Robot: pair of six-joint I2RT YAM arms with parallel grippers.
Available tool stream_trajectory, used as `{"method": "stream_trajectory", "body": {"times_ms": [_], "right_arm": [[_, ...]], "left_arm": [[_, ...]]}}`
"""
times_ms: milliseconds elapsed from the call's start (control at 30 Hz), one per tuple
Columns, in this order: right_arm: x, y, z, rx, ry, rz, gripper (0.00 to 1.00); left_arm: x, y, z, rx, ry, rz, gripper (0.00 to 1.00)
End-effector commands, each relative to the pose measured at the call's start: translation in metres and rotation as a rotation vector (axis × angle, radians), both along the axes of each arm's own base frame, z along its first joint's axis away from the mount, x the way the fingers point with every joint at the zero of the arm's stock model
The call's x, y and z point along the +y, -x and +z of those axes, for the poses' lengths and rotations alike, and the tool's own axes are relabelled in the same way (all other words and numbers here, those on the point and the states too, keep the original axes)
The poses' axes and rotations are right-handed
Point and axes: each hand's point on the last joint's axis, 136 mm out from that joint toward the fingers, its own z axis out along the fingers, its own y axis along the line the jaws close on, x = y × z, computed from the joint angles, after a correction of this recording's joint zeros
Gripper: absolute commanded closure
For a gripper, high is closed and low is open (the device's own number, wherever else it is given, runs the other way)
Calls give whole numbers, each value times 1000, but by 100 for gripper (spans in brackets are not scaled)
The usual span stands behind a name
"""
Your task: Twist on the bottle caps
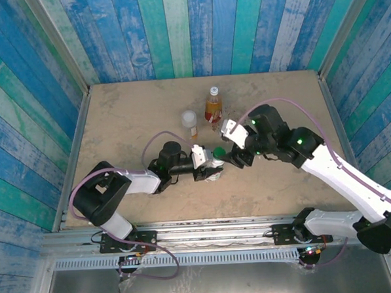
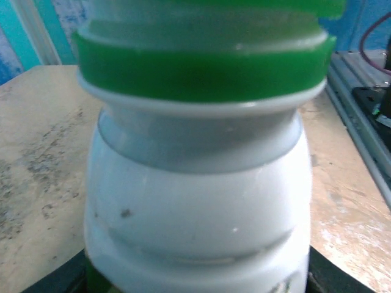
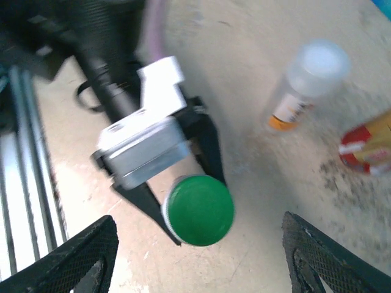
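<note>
**Fig. 1.** Capping stage, 3 views. The left gripper (image 1: 209, 164) was clamped on the white-labelled bottle (image 2: 195, 213), its 2 fingers (image 3: 211, 149) pressed against the body below the shoulder. The bottle stood upright near the middle of the table (image 1: 128, 117). The dark green cap (image 3: 198, 209) sat on its neck, level as far as I could see. I could not tell whether the thread was fully run down. The right gripper (image 1: 239, 158) hung just beside the cap, its fingers spread wide with nothing between them. Farther back stood the short clear bottle (image 1: 190, 124) with the wide whitish cap (image 3: 322, 61) on top. The amber bottle (image 1: 212, 107) stood just to its right, apart from it.

**Handling note.** I judged the held bottle light, with a smooth plastic wall that could dent or spin under torque, so a firm hold low on the body seemed apt. The cap looked stiff, with a smooth side wall that might slip. I would have taken it across its full width, the 2 fingers on opposite sides of the rim, squeezing the cap alone.
</note>
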Motion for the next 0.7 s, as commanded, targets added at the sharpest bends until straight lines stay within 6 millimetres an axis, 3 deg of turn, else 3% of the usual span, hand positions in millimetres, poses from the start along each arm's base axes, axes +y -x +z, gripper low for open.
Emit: {"method": "stream_trajectory", "body": {"times_ms": [0, 167, 667], "right_arm": [[6, 29, -5, -71, 6, 264, 28], [4, 26, -8, -65, 51, 290, 30], [17, 15, -25, 42, 88, 304, 50]], "left_arm": [[-3, 18, 29, -51, 50, -115, 44], [-4, 30, 38, -45, 70, -184, 44], [-3, 31, 40, -51, 64, -185, 44]]}}
